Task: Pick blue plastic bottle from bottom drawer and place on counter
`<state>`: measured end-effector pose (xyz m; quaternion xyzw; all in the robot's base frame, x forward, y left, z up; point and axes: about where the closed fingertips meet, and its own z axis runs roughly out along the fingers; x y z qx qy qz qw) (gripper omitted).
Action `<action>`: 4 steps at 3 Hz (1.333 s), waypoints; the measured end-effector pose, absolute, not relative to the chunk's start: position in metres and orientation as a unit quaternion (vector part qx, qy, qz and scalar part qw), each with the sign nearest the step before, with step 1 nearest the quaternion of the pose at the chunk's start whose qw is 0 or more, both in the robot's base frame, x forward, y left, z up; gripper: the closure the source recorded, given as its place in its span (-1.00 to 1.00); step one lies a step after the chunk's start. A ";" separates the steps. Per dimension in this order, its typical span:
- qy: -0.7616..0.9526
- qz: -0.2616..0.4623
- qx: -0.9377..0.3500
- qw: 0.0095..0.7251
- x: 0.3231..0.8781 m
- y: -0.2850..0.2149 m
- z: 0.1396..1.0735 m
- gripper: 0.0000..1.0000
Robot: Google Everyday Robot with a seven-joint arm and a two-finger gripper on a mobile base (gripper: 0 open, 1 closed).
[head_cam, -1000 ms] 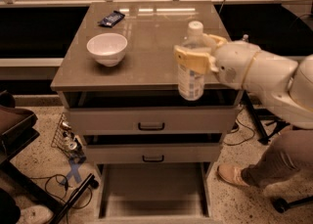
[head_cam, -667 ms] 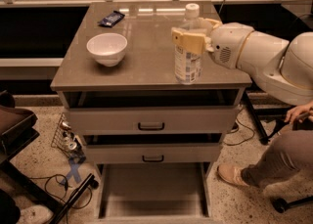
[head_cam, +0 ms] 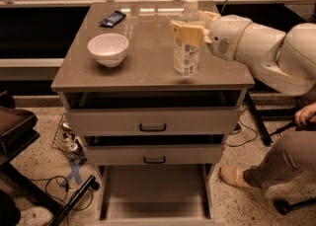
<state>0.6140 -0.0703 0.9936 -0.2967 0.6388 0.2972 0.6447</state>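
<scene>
The blue plastic bottle (head_cam: 186, 47) is clear with a white cap and a pale label. It is upright over the right half of the counter (head_cam: 148, 57), its base at or just above the surface. My gripper (head_cam: 190, 31) comes in from the right and is shut on the bottle's upper body, tan fingers (head_cam: 187, 33) around it. The bottom drawer (head_cam: 154, 193) is pulled open below, and its grey floor is bare.
A white bowl (head_cam: 108, 49) stands on the counter's left half. A dark flat packet (head_cam: 112, 18) lies at its back left. Two upper drawers with black handles (head_cam: 152, 128) stand slightly open. A person's leg and shoe (head_cam: 269, 168) are at the right. Cables lie on the floor at left.
My gripper has carried the bottle from over the counter's front right edge further back and left, over the counter top.
</scene>
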 end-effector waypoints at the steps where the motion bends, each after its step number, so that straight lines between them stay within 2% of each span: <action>1: 0.633 0.303 -0.306 0.644 0.668 -0.060 1.023 1.00; 3: 0.653 0.306 -0.287 0.631 0.738 -0.063 1.016 1.00; 4: 0.658 0.304 -0.277 0.631 0.753 -0.065 0.997 1.00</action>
